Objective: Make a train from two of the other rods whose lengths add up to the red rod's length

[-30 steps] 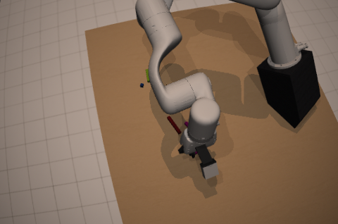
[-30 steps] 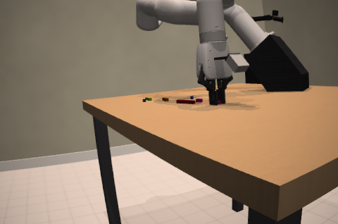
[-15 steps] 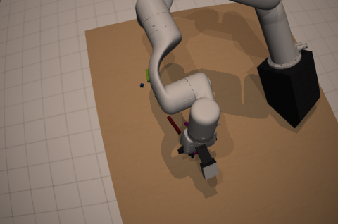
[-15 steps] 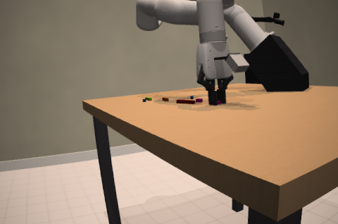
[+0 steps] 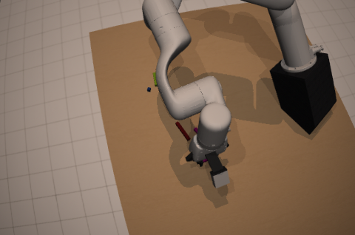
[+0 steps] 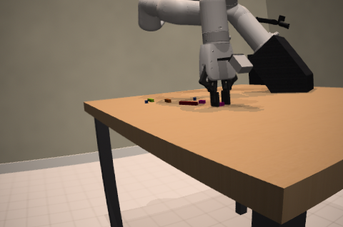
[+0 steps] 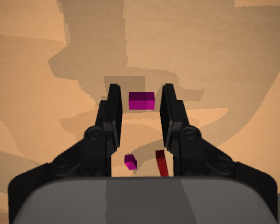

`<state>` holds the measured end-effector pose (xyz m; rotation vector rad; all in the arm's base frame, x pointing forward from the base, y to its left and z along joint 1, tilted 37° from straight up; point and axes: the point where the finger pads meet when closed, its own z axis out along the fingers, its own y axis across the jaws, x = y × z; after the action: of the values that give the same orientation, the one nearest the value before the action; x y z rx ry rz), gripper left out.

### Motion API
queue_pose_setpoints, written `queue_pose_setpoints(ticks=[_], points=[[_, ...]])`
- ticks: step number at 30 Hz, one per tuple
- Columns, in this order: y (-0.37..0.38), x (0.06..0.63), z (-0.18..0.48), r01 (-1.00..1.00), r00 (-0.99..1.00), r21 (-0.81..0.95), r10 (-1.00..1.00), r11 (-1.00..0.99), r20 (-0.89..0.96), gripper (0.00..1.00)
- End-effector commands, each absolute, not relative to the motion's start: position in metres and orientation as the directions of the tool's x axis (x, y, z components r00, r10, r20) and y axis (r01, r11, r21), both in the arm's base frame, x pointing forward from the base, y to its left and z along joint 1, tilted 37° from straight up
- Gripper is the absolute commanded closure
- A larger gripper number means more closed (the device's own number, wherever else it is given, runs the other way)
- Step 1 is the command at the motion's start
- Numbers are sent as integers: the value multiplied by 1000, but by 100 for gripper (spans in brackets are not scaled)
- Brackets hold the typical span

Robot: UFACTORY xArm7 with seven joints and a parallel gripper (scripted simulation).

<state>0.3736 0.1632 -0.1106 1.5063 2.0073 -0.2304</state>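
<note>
My gripper (image 7: pixel 141 97) stands low over the table with its fingers a little apart. A magenta rod (image 7: pixel 141 100) lies flat on the table between the fingertips, with a small gap to each finger. In the exterior view the gripper (image 6: pixel 220 101) reaches down to the table and this magenta rod (image 6: pixel 221 104) shows at its tips. The red rod (image 5: pixel 182 130) lies just left of the gripper (image 5: pixel 197 159); it also shows in the exterior view (image 6: pixel 188 103). A second magenta rod (image 6: pixel 201 101) lies by the red rod's near end. The lime rod (image 5: pixel 154 78) lies far back, partly hidden by the arm.
An orange rod (image 6: pixel 167 100) lies left of the red rod. One blue rod (image 5: pixel 149 89) lies near the lime rod, and another blue rod (image 6: pixel 194 98) lies behind the red rod. The robot's black base (image 5: pixel 305 93) stands at the table's right.
</note>
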Motion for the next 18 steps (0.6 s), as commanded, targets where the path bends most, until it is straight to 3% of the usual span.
queue_pose_setpoints(ticks=[1, 18], points=[[165, 374, -110, 915, -167, 218, 811, 339, -561, 64], [190, 355, -69, 915, -167, 218, 811, 339, -561, 64]])
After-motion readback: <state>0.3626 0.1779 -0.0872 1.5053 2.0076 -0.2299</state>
